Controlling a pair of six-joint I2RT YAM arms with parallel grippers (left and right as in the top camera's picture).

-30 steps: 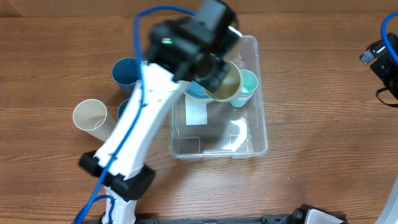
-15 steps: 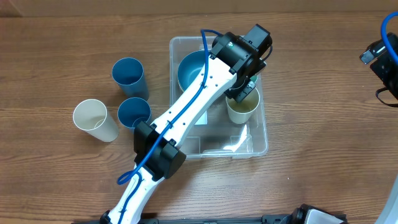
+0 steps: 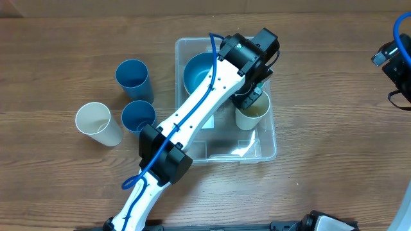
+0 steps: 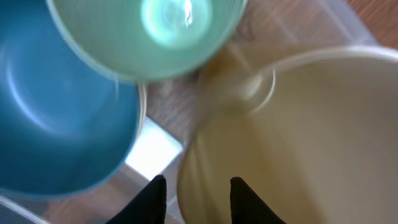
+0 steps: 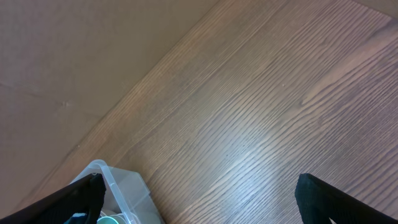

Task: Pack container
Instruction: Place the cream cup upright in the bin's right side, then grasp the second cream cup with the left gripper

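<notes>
Your clear container (image 3: 225,144) sits mid-worktop (image 3: 334,160), with a blue bowl (image 3: 196,74) and a cream cup (image 3: 252,115) inside. Your left hand (image 4: 198,199) hangs over its right side, fingers (image 4: 155,199) astride the cup's wall; you cannot tell whether they pinch it. Your right hand (image 5: 208,196) is well apart to the right, spread wide, holding nothing

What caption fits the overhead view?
Left end effector at a cream cup inside the container, beside a blue bowl.

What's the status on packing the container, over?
Left pincer open, straddling cream cup rim inside container. Right pincer open, parked aside. Blue cups, white cup outside; nothing blocking.
</notes>
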